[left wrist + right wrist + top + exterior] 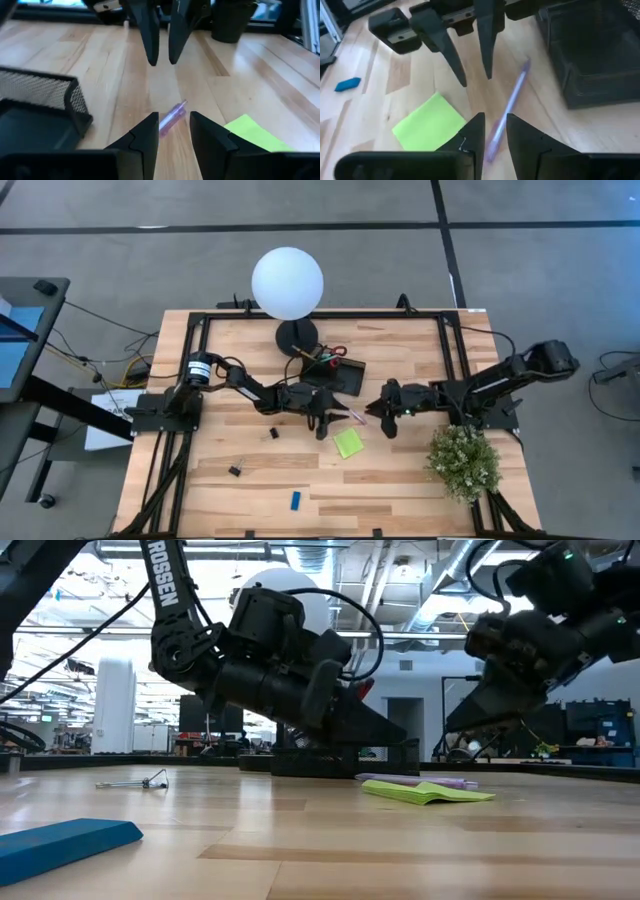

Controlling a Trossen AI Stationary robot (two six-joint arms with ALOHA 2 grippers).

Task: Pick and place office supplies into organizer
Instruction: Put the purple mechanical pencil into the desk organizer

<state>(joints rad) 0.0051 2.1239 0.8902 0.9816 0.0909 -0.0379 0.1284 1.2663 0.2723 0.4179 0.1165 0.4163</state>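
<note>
A lavender pen (pixel 351 415) lies flat on the wooden table, between my two grippers. My left gripper (pixel 323 420) faces it from the table's left and is open; the pen (pixel 172 119) shows in the gap ahead of its fingertips. My right gripper (pixel 373 417) faces it from the right, also open and raised off the table, with the pen (pixel 512 102) showing below its gap. The lime-green sticky pad (pixel 348 442) lies just near of the pen. The black mesh organizer (pixel 336 373) stands behind them, holding red-handled scissors (pixel 335 351).
A white globe lamp (pixel 288 283) stands on its black base behind the organizer. A potted plant (pixel 463 461) sits at the near right. Two black clips (pixel 272 433) (pixel 235 471) and a blue eraser (pixel 296 500) lie on the near left boards.
</note>
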